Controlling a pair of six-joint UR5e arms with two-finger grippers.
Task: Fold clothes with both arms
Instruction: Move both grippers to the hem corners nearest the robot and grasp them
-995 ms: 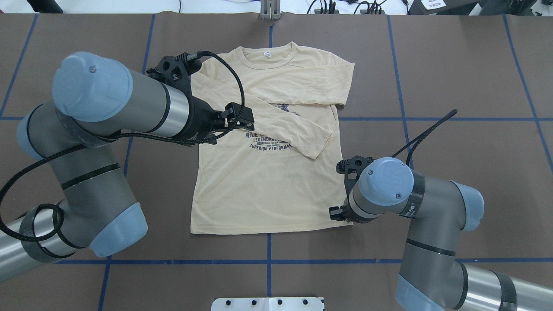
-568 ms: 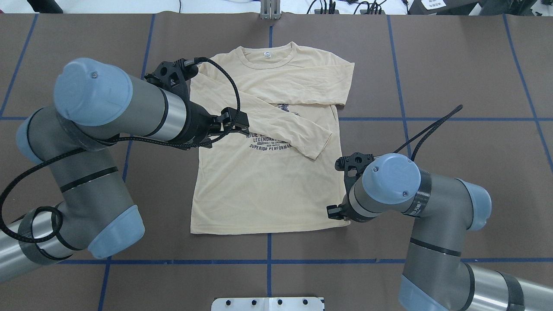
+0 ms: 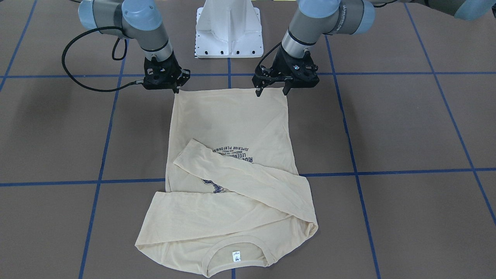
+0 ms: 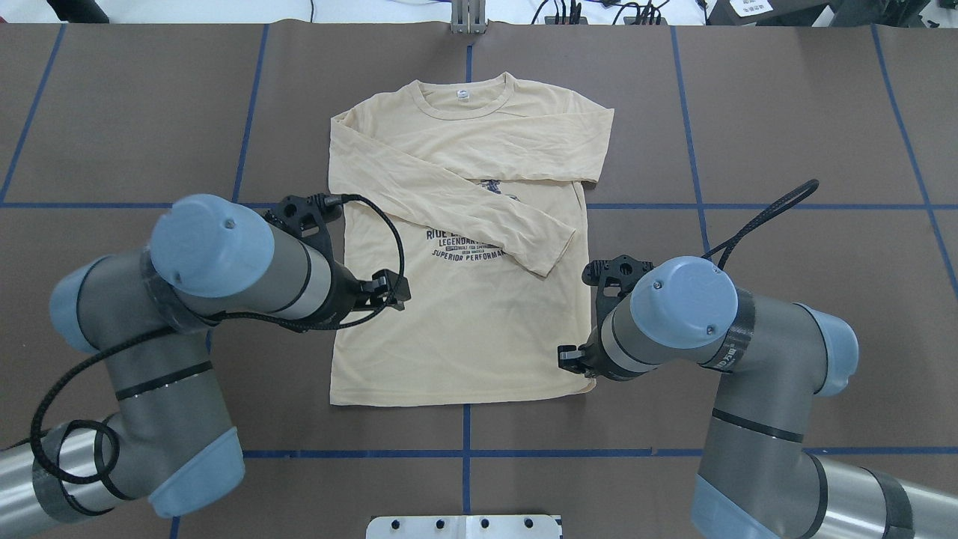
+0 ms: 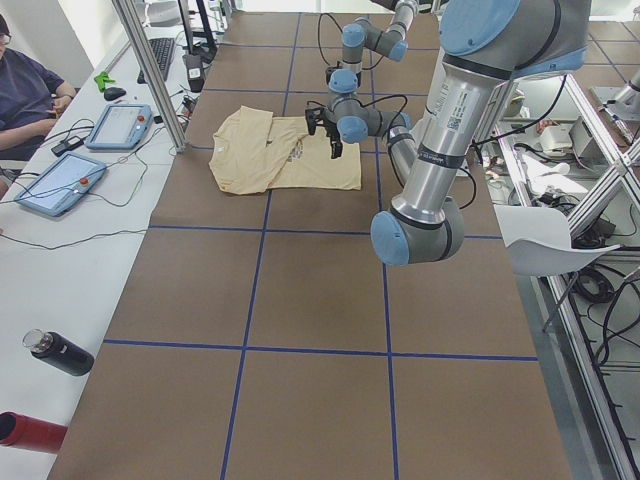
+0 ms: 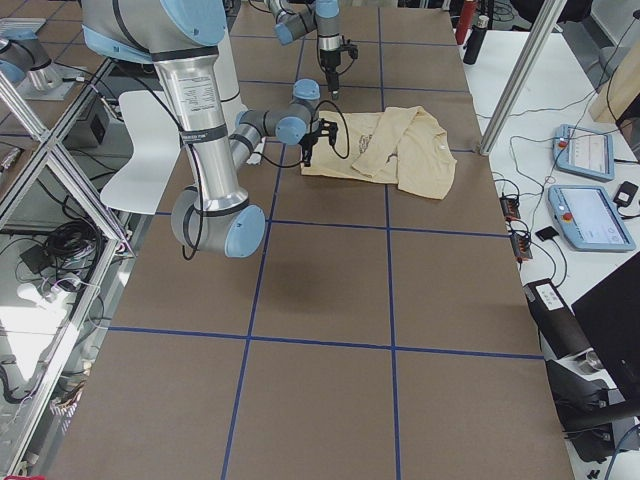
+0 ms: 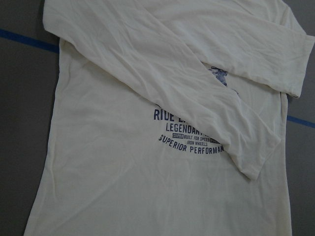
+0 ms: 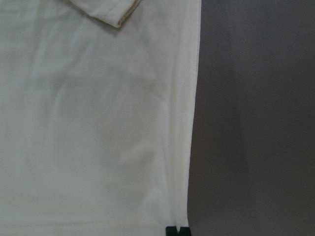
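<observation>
left gripper (image 3: 271, 92) spread, empty, over T-shirt (image 3: 232, 124), near side edge; right gripper (image 3: 176, 89) at hem corner, closure unclear | risk: uneven pinch skews fold

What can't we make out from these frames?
- Right hand: whether it grips the T-shirt hem; its own wrist covers it overhead, and it is dark and small in the front view.
- Print top lines: folded sleeve covers them, left wrist view.
- Neck label text: too small, front view.
- Left hand: height over the cloth unclear, front view.
</observation>
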